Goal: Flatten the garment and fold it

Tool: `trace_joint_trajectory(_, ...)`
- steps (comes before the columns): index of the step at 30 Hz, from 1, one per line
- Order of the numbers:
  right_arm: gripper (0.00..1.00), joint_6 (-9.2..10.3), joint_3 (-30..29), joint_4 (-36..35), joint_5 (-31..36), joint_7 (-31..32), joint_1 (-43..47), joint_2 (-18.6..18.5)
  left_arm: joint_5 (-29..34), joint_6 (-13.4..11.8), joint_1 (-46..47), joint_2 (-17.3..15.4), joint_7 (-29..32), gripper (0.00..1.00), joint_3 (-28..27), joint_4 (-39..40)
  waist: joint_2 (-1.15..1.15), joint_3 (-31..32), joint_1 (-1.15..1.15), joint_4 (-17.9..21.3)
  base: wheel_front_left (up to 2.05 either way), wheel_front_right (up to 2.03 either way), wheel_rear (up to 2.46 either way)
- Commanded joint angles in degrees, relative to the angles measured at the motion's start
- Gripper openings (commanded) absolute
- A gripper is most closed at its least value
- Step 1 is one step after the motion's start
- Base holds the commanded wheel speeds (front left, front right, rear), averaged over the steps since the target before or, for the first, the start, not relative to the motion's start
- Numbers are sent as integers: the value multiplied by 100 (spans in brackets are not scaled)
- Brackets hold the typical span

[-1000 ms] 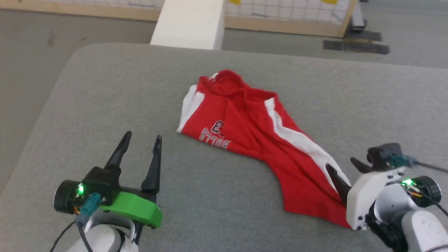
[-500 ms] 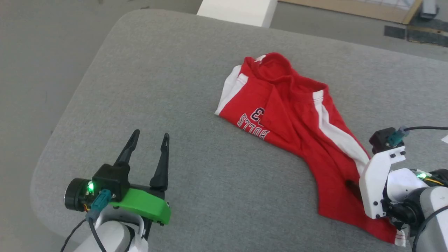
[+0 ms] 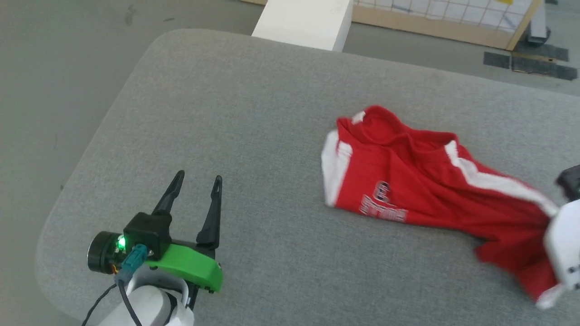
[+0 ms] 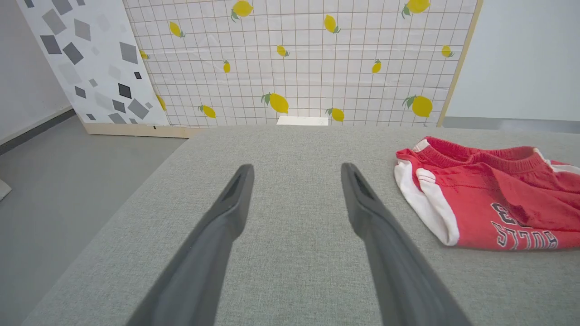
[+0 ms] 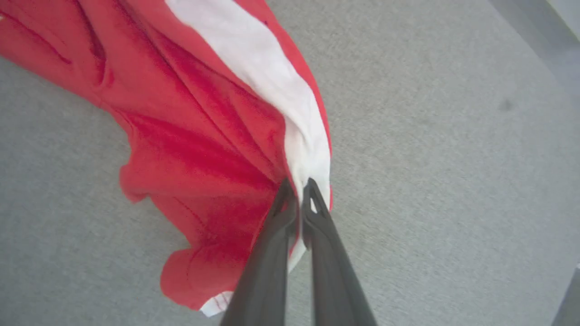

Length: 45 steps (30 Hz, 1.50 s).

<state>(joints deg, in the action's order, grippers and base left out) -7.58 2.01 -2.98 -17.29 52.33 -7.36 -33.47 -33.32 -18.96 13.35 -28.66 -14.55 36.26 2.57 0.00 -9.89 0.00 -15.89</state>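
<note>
The red shorts (image 3: pixel 426 185) lie crumpled on the grey table, waistband at the far side, with a white "BULLS" print (image 4: pixel 525 235) on the near-left leg. Their right leg is stretched toward the right and lifted off the cloth. My right gripper (image 5: pixel 299 184) is shut on that leg's white side stripe (image 5: pixel 267 86) near the hem. In the head view its white wrist mount (image 3: pixel 564 244) covers the fingers. My left gripper (image 3: pixel 200 177) stands open over bare table, well to the left of the shorts, with nothing between its fingers (image 4: pixel 226 213).
The grey padded table (image 3: pixel 226 113) has a rounded far-left corner and drops to floor on the left. A white block (image 3: pixel 308 18) stands beyond the far edge. A lemon-patterned panel (image 4: pixel 294 59) stands behind it. Dark strips (image 3: pixel 530 63) lie on the floor at far right.
My right gripper has shut on the shorts' right leg and pulled it to the right, dragging the whole garment that way. The left gripper has moved slightly. The camera has shifted.
</note>
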Motion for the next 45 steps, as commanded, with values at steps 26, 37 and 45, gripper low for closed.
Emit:
trace_joint_trajectory(26, 100, 9, 2383, 3744, -143, -3182, -3314, -924, 177, 292, 444, 449, -42, 100, 72, -233, 0, -389, 0, -317, 0, 0, 0)
trace_joint_trajectory(37, 100, 9, 1905, 3700, -872, -4728, -3131, -169, -185, 249, 420, 367, 106, 100, -245, -253, 0, 241, 0, 395, 0, 0, 0)
trace_joint_trajectory(45, 100, 9, 961, 2805, -1023, -5538, -2058, 319, -433, 303, 312, 229, 592, 100, -184, -257, 0, 417, 0, 804, 0, 0, 0)
